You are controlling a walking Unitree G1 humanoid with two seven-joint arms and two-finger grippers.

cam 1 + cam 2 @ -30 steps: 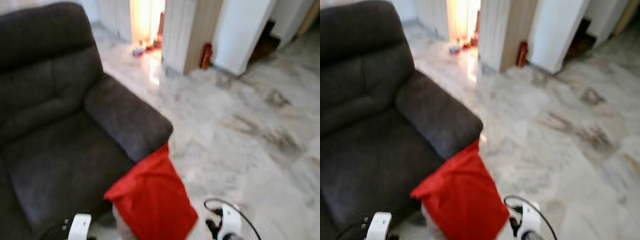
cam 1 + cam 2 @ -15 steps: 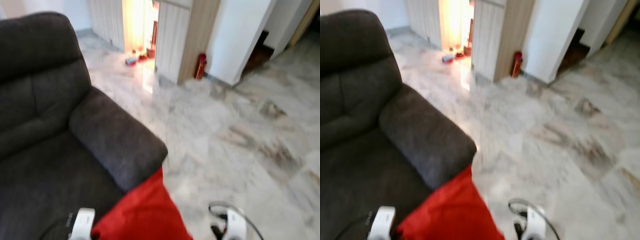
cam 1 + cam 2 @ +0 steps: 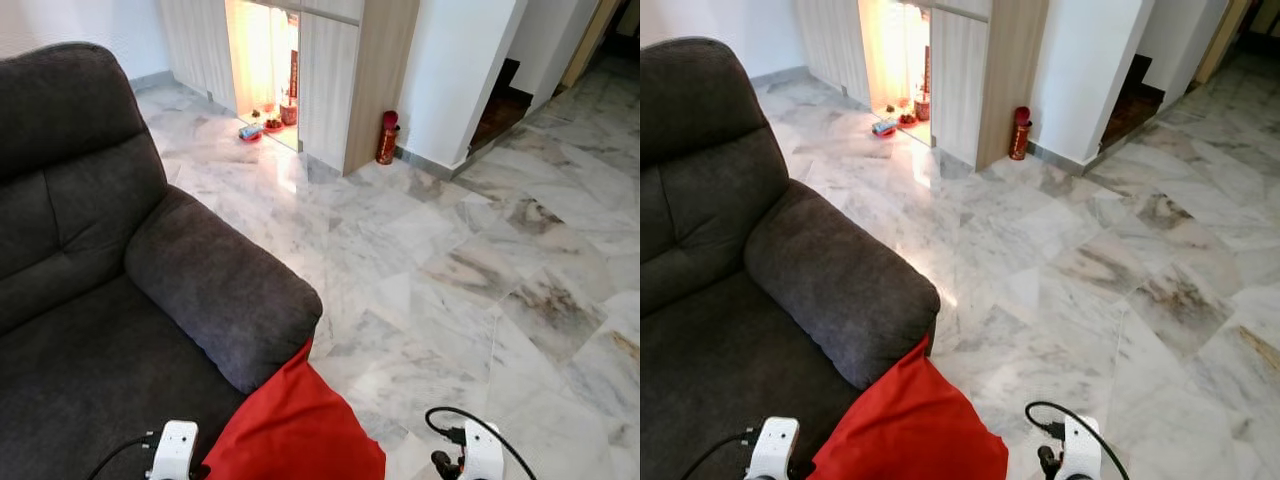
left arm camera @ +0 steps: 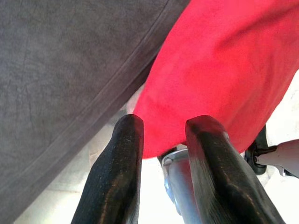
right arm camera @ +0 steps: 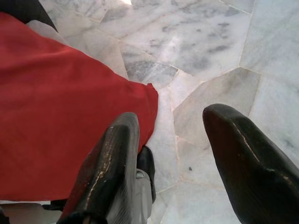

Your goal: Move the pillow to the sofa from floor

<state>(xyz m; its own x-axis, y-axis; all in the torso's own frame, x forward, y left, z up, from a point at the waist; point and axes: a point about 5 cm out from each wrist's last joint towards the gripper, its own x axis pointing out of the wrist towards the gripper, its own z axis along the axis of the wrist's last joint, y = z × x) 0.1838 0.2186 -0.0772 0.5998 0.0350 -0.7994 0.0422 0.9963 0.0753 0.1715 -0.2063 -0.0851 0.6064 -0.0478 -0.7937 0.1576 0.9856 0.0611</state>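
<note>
Left eye view: a bright red pillow (image 3: 295, 430) sat at the bottom of the scene, plain and smooth, with one pointed corner touching the front of the sofa's armrest (image 3: 225, 285). The dark grey sofa (image 3: 80, 300) filled the robot's left; grey-veined marble floor (image 3: 470, 270) spread to the right. A red cylinder (image 3: 386, 138) stood against a wood-faced partition (image 3: 380, 70) far back. White wrist housings showed low on each side of the pillow.

Right eye view: same layout; the pillow (image 3: 910, 430) overlapped the sofa's front edge (image 3: 700, 380) and partly covered the floor (image 3: 1090, 250), resting between the two arms.

Left wrist view: the left gripper (image 4: 163, 128) had its two black fingers (image 4: 126, 149) slightly apart, their tips at the pillow's lower edge (image 4: 219, 70). Whether they pinched the fabric could not be told. The sofa's seamed grey fabric (image 4: 60, 70) lay just beside the pillow.

Right wrist view: the right gripper (image 5: 170, 121) was spread wide, holding nothing between its fingers (image 5: 117, 158). One finger lay against the pillow's edge (image 5: 65, 116); the other was over the marble (image 5: 210, 46). The pillow's corner ended in a small point there.
</note>
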